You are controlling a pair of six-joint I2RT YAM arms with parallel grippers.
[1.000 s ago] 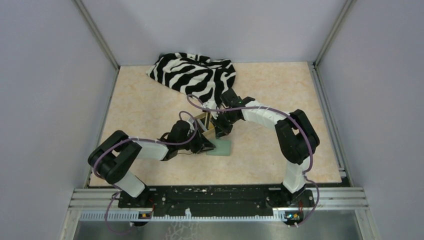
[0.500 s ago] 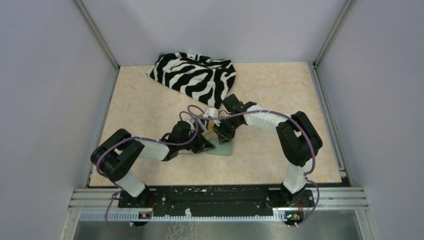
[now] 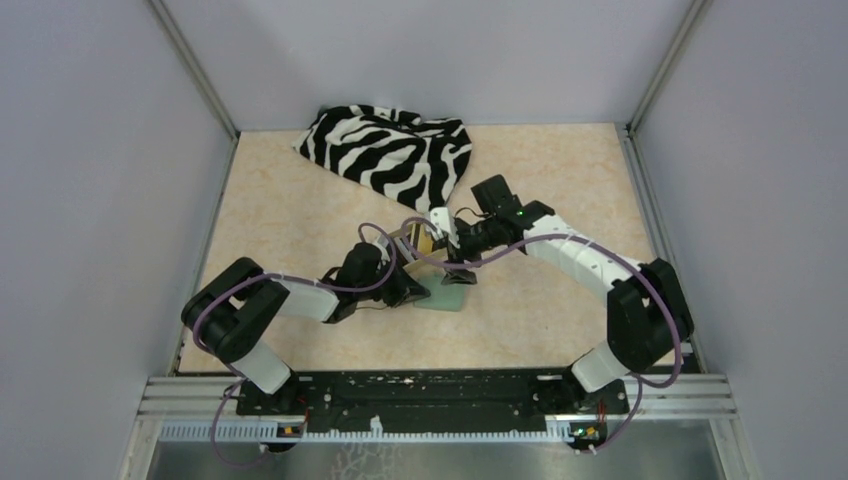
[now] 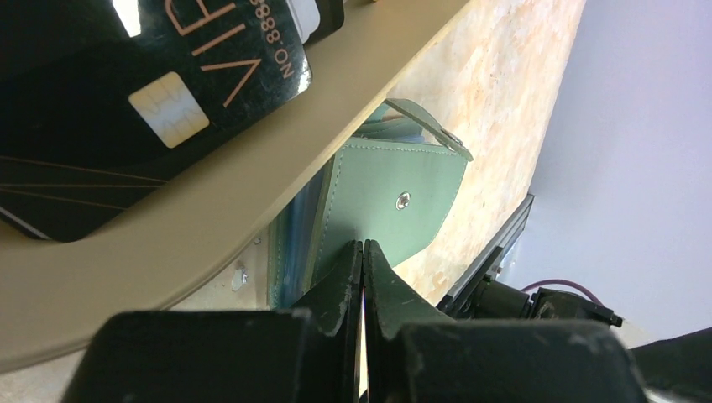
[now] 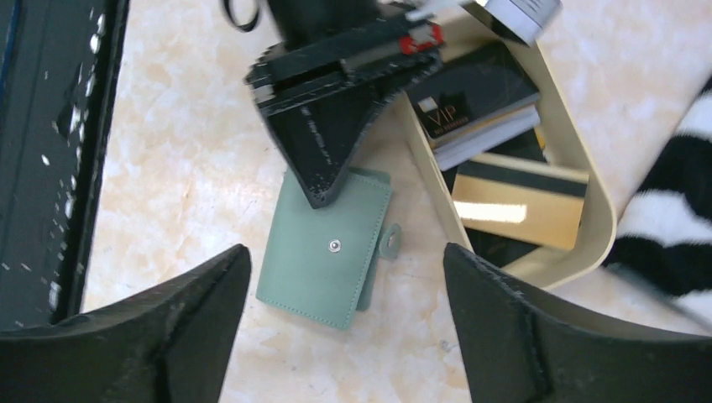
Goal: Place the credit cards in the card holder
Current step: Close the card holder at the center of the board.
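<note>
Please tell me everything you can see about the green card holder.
The card holder is a flat sage-green case, leather-like with stitched edges, a metal snap stud and a small tab. It lies on the table beside the tan tray, pale blue lining showing at one side. The left gripper, closed, seems to pinch its cover edge.

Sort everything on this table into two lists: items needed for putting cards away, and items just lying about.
Needed: black and gold plastic credit cards; flat sage-green folding card holder.
Lying about: zebra-striped fabric cloth; tan oval dish, merely holding cards.
</note>
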